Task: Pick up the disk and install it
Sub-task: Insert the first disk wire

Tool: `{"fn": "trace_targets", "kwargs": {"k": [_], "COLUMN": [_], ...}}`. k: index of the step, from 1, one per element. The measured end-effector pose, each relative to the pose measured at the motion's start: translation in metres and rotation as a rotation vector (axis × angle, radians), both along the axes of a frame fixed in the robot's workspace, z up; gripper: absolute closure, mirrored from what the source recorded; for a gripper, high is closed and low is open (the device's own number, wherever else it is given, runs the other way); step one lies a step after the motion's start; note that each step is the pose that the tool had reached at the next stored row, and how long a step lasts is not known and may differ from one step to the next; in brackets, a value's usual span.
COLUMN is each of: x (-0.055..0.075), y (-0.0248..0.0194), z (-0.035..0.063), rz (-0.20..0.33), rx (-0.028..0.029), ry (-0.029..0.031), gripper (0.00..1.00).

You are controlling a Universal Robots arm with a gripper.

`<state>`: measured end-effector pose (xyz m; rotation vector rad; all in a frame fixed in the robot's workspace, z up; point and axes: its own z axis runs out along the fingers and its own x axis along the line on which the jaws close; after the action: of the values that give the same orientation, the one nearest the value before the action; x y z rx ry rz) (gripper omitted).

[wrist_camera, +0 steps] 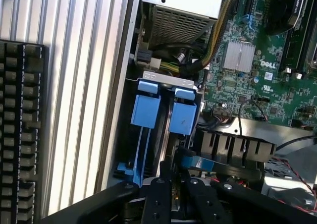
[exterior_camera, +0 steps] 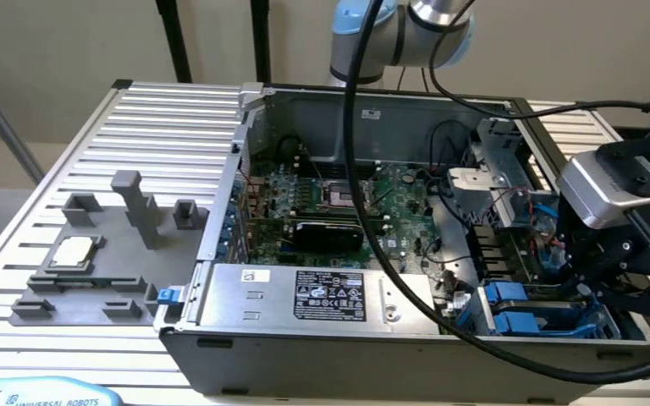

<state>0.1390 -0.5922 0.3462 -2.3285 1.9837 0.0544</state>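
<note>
Here the fingers (wrist_camera: 174,184) look clamped on the blue-railed disk (wrist_camera: 193,160) in the computer case (exterior_camera: 337,351) on the ribbed metal table (exterior_camera: 156,118).

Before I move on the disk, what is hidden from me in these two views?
- Exterior view: gripper fingertips and what they hold, partly hidden by the gripper itself.
- Wrist view: disk mostly covered by the gripper; label unseen.
- Wrist view: drive bay floor, in shadow.
</note>
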Motion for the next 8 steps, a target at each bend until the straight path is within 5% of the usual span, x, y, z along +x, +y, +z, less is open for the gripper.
{"fn": "trace_targets", "kwargs": {"k": [8], "x": [-0.0001], "y": [0.0056], "z": [-0.0045], "rz": [-0.022], "rx": [-0.0082], "ry": [-0.0013], "gripper": [0.83]}}
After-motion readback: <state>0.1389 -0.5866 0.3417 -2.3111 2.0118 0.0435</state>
